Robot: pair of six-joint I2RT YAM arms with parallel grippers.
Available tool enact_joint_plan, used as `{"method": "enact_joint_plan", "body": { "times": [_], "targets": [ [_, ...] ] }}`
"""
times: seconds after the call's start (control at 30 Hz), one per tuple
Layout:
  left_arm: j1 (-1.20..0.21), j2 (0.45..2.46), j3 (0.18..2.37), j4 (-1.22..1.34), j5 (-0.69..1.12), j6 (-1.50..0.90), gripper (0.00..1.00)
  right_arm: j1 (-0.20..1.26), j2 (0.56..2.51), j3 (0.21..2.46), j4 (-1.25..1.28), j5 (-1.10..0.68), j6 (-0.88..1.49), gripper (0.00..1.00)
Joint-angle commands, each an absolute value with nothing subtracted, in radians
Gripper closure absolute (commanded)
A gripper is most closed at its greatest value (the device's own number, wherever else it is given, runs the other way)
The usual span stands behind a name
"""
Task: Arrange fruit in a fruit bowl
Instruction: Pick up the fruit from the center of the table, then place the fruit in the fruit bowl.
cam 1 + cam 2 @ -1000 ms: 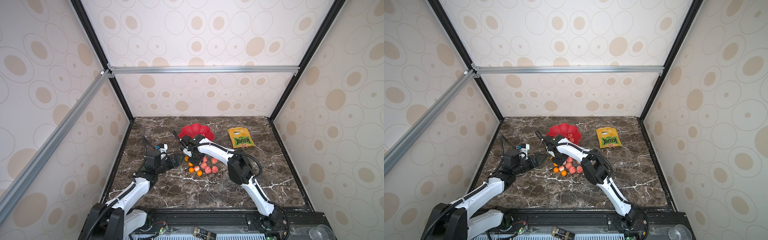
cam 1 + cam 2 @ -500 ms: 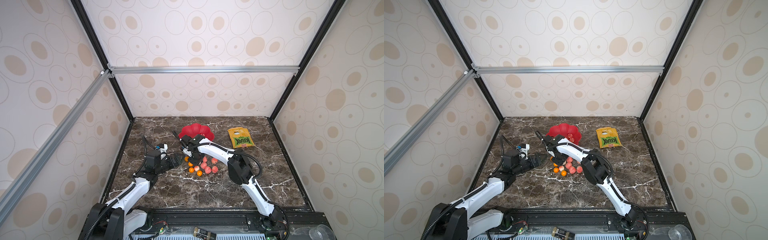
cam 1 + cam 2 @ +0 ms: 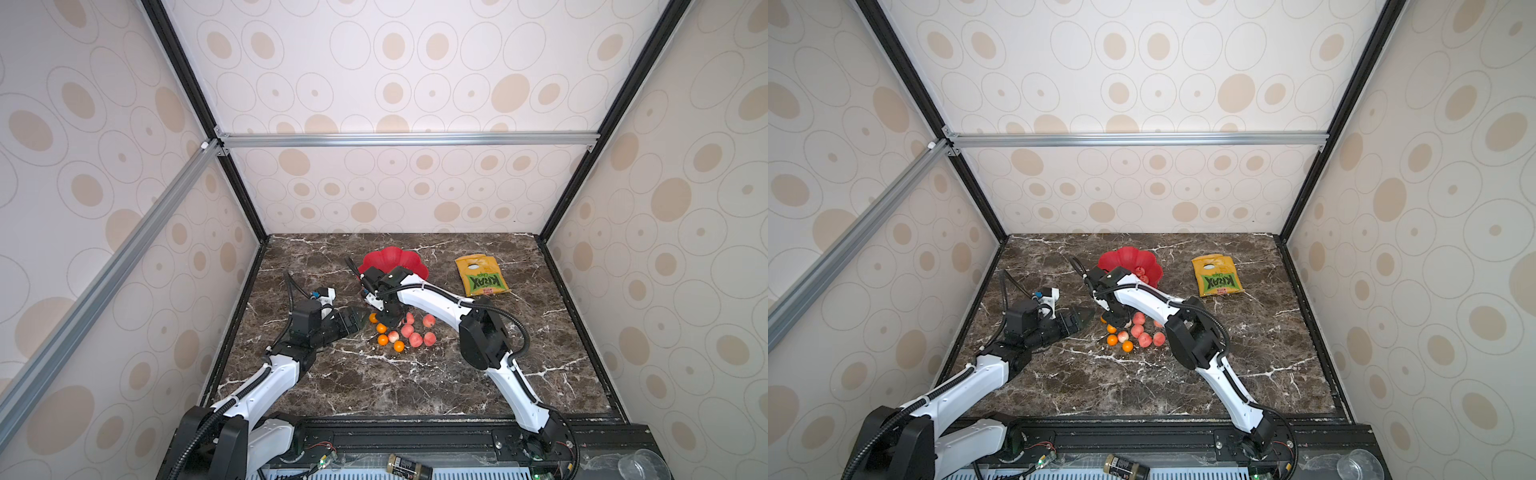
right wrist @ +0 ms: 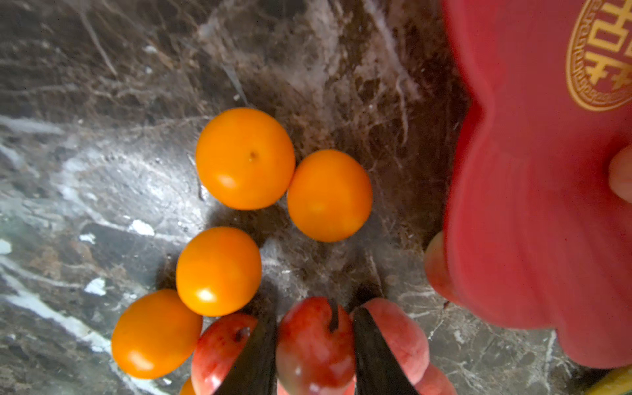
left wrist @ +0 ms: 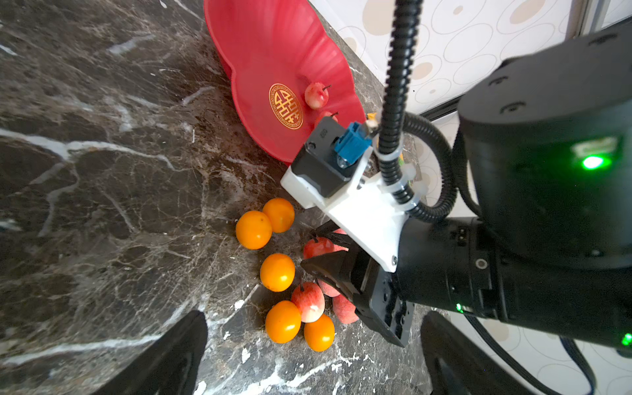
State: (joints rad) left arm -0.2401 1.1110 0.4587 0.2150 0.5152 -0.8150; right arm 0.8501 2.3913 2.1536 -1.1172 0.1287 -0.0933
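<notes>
The red flower-shaped fruit bowl (image 3: 392, 259) (image 3: 1129, 262) (image 5: 266, 61) (image 4: 530, 171) stands at the back, with a pink-red fruit (image 5: 316, 95) in it beside the gold mark. Several orange fruits (image 3: 382, 339) (image 4: 245, 158) and pink-red fruits (image 3: 415, 340) lie on the marble in front of it. My right gripper (image 3: 392, 322) (image 4: 314, 316) points down into this pile, its two fingers pressed on either side of one pink-red fruit (image 4: 314, 345) (image 5: 318, 246). To the left of the pile, my left gripper (image 3: 358, 319) (image 5: 314, 318) lies low over the table, open and holding nothing.
A yellow-green snack bag (image 3: 482, 276) (image 3: 1217, 276) lies flat at the back right. The patterned walls close in the marble table (image 3: 374, 382) on three sides. The right arm (image 3: 432, 301) reaches across the fruit pile from the right.
</notes>
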Motion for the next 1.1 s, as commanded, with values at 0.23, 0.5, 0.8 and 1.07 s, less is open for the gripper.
{"method": "enact_joint_plan", "body": {
  "times": [0.23, 0.5, 0.8, 1.07],
  "targets": [
    [-0.232, 1.163, 0.55, 0.253, 0.536, -0.81, 0.02, 0.825, 2.297, 2.169, -1.132, 0.086, -0.078, 0.64],
    [-0.232, 1.265, 0.649, 0.274, 0.539, -0.808, 0.02, 0.775, 2.279, 2.211, -1.128, 0.042, -0.066, 0.64],
    [-0.232, 1.427, 0.79, 0.321, 0.551, -0.782, 0.02, 0.705, 2.331, 2.316, -1.129, 0.032, -0.054, 0.64],
    [-0.232, 1.528, 0.87, 0.301, 0.519, -0.749, 0.02, 0.668, 2.413, 2.408, -1.093, 0.097, -0.018, 0.66]
  ]
}}
